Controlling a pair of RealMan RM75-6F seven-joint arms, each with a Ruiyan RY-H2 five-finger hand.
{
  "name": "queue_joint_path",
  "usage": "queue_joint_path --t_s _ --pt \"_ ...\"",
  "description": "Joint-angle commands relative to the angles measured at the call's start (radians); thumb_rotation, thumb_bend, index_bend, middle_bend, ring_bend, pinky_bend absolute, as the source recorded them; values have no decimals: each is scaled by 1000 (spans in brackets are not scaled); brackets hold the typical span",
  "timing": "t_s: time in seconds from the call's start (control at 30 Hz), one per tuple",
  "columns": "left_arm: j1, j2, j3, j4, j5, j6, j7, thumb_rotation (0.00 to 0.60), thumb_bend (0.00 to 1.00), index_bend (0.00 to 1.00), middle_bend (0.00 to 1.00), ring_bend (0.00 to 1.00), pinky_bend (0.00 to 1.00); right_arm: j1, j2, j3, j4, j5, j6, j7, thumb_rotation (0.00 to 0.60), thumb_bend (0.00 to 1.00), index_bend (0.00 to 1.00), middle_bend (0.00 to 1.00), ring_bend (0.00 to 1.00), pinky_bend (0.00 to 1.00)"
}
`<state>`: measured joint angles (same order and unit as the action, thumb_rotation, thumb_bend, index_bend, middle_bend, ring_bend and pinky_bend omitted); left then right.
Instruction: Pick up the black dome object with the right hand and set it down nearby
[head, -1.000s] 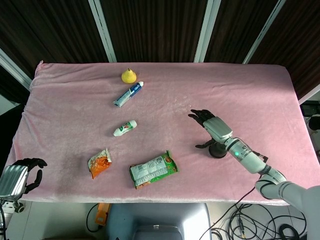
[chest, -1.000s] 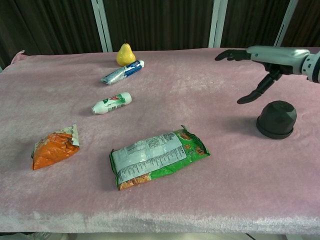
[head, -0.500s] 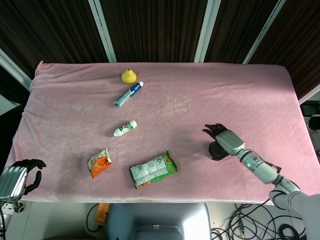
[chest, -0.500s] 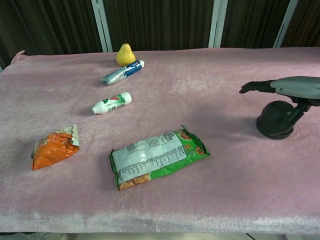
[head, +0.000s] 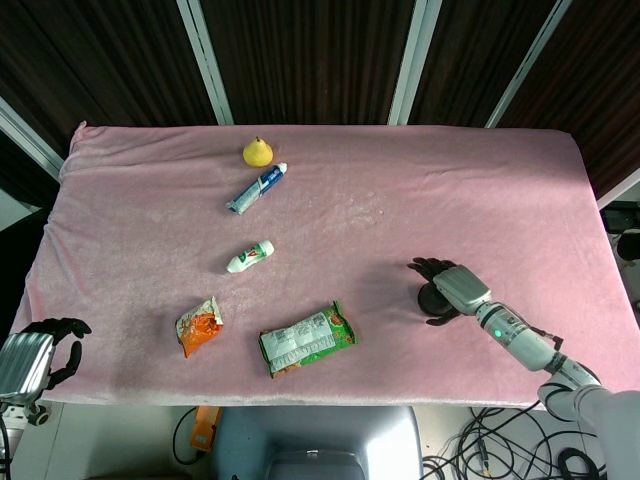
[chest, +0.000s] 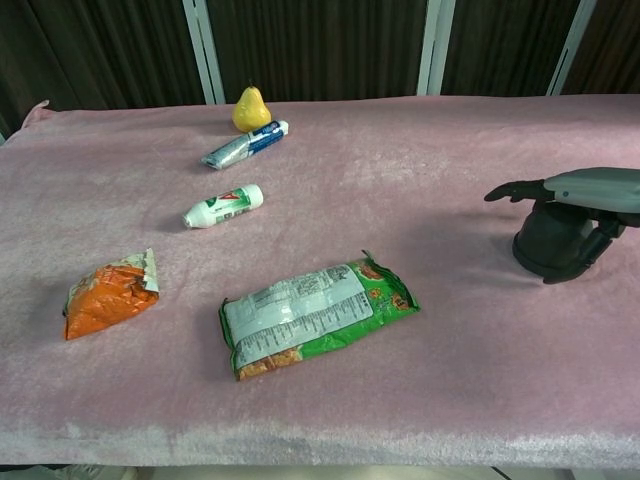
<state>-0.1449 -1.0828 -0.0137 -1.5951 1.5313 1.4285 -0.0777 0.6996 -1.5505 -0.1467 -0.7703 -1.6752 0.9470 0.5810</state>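
Note:
The black dome object stands on the pink cloth at the right side of the table. My right hand lies low over its top. Its fingers stretch out flat past the dome toward the left, and the thumb curves down along the dome's near right side. The dome rests on the cloth, partly covered by the hand. My left hand hangs off the table's near left corner, fingers loosely curled and apart, holding nothing.
A green snack bag lies left of the dome near the front edge. Further left are an orange packet, a small white bottle, a toothpaste tube and a yellow pear.
My right hand has come down from above and behind the dome onto its top, and the thumb has swung in around the dome's side. The left hand has not moved.

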Motion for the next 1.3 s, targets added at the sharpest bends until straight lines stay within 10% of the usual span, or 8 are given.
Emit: queue_joint_path --t_s 0.03,0.63,0.9,1.13,1.3 --pt "0 0 0 0 1 1 0 600 574 464 494 419 464 -7 -16 5 20 7 1 -5 600 204 268 231 258 422" --pt "2 1 -3 1 -2 3 -7 600 572 464 494 419 464 -75 -158 87 193 65 138 -53 600 205 726 622 695 886" --pt "1 1 -5 2 -5 0 -8 600 573 464 495 419 464 -90 -186 126 216 97 175 -39 600 217 782 665 728 914" --pt "2 1 -3 1 -3 0 -8 600 573 465 495 419 464 -114 -283 282 257 121 628 311 600 217 789 669 729 925" --pt "0 1 -3 0 -2 -2 -6 600 573 464 495 419 465 -110 -261 243 309 95 573 326 600 217 789 669 729 931"
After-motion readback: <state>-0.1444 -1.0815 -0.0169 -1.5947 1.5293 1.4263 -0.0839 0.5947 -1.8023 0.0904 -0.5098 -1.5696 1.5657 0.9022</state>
